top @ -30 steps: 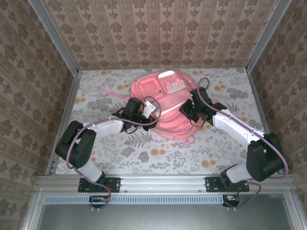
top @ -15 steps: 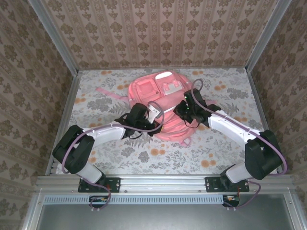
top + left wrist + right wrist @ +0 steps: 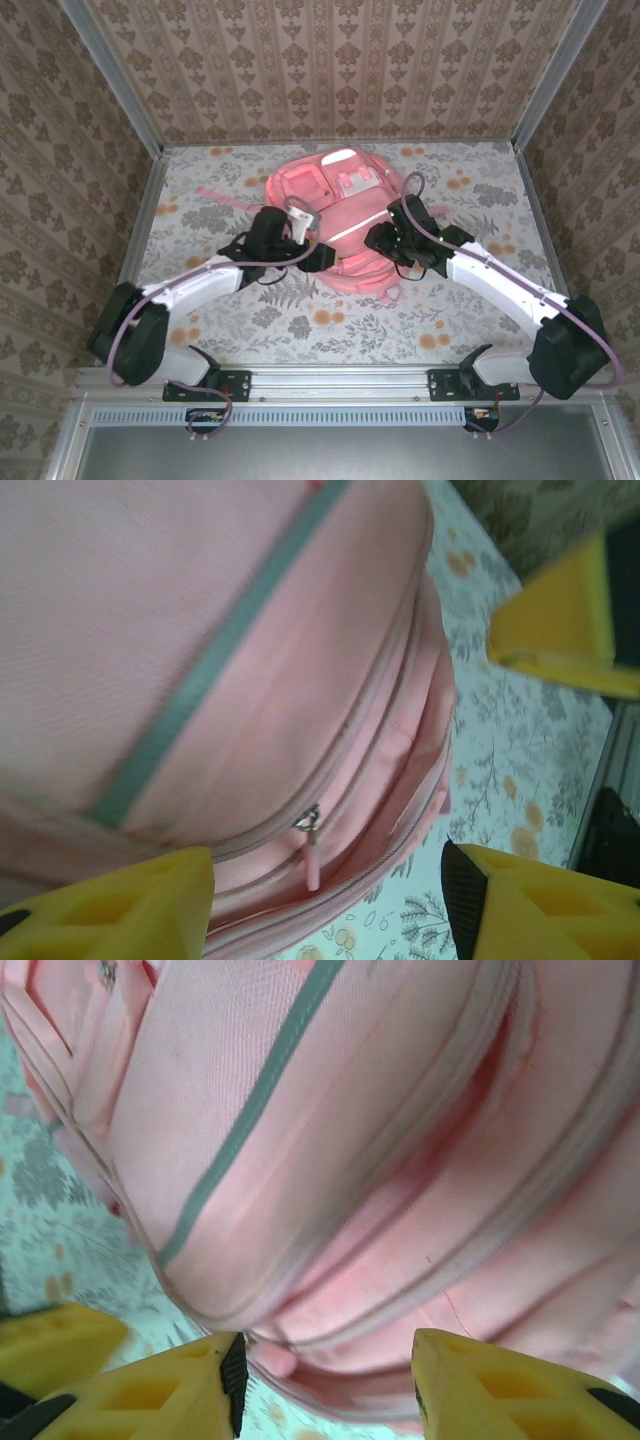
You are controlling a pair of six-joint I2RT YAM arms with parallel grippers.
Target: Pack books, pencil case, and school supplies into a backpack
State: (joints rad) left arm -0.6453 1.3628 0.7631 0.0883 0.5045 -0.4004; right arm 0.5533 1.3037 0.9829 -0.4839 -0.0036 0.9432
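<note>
Backpack point(image 3: 335, 195) lies flat on the floral table point(image 3: 200, 310), in the middle and toward the far side. It is salmon pink, with white patches point(image 3: 352, 182) on its far half and a pink strap point(image 3: 225, 192) trailing off to the left.

From the top view I see both arms reaching in over the near half of the backpack. The left gripper point(image 3: 318, 258) sits at its near left edge. The right gripper point(image 3: 380, 238) sits at its right side, just beside the pale stripe point(image 3: 350, 228). The two grippers are near each other, with pink fabric between them.

Left wrist view: the left gripper point(image 3: 325, 900) has its jaws released, the yellow fingers point(image 3: 110, 910) standing well apart. Nothing is pinched between them. Beyond the gap I see the rounded edge of the backpack, a grey-green stripe point(image 3: 210, 670) crossing the panel, and a zip pull point(image 3: 308, 828) hanging from a zip line. The view is somewhat blurred.

Right wrist view: the right gripper point(image 3: 325, 1375) is also released, its yellow fingers point(image 3: 500, 1390) apart and gripping nothing. The backpack point(image 3: 380, 1160) shows its stripe and several curved zip seams. I cannot tell whether any finger touches the fabric.
</note>
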